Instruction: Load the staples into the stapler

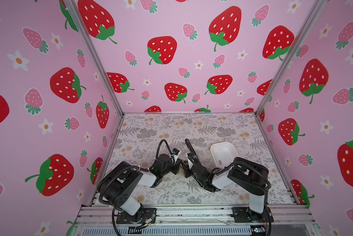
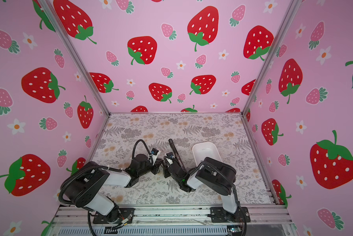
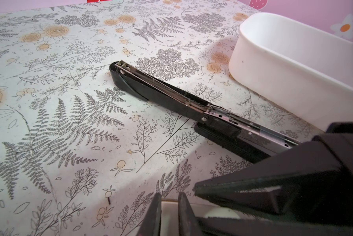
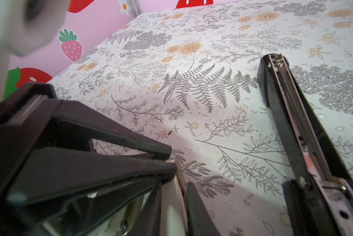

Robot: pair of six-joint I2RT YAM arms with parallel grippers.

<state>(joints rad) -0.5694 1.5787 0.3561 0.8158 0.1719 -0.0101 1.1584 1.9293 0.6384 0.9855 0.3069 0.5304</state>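
Note:
The black stapler lies folded open on the floral table, its metal magazine channel bare and facing up. Just in front of it my two grippers meet tip to tip. A small pale box sits between the jaws of my left gripper, which is shut on it. My right gripper is shut on the same pale box from the opposite side. The staples lie in the white tray.
A white oblong tray stands to the right of the stapler, partly behind the right arm. A tiny dark bit lies on the table left of the grippers. Strawberry-print walls close three sides.

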